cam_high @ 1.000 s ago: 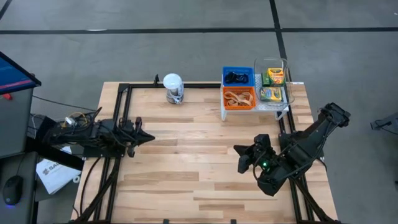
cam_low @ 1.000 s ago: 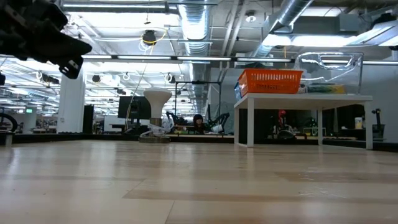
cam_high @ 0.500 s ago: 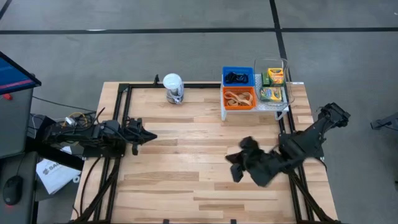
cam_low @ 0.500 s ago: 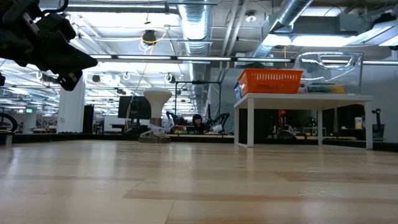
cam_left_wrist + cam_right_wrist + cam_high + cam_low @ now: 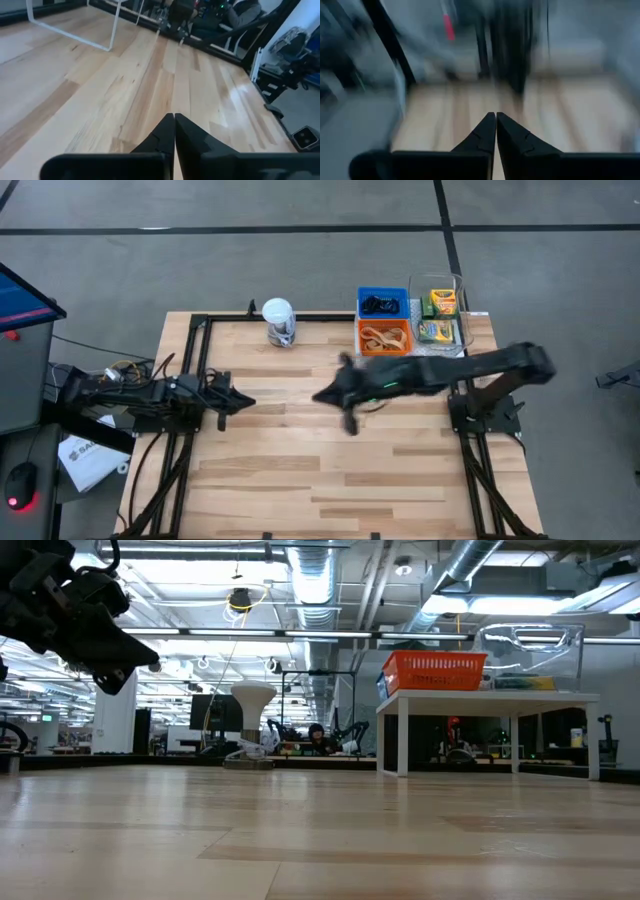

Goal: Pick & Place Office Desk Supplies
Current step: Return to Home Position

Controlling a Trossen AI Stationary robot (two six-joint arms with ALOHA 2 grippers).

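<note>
On a white shelf [image 5: 461, 350] at the table's far right stand three bins. A blue bin holds black clips [image 5: 380, 305], an orange bin [image 5: 434, 671] holds tan rubber bands [image 5: 381, 337], and a clear bin holds two crayon boxes [image 5: 441, 303] [image 5: 435, 331]. My right gripper [image 5: 322, 395] [image 5: 496, 116] is shut and holds nothing. It hangs above mid-table, just in front of the shelf's left end, on its outstretched arm. My left gripper [image 5: 249, 402] [image 5: 174, 117] [image 5: 152, 663] is shut too, above the table's left part, pointing toward the right.
A white lamp [image 5: 279, 321] stands at the far edge, left of the shelf. A black frame rail [image 5: 200, 370] runs along the table's left side and another [image 5: 458, 395] along its right. Bare wood lies between the two grippers and toward the near edge.
My right gripper has swung fast from the table's near right toward the far left, to mid-table in front of the shelf, rolling as it went and staying shut. My left gripper has tipped down a little.
</note>
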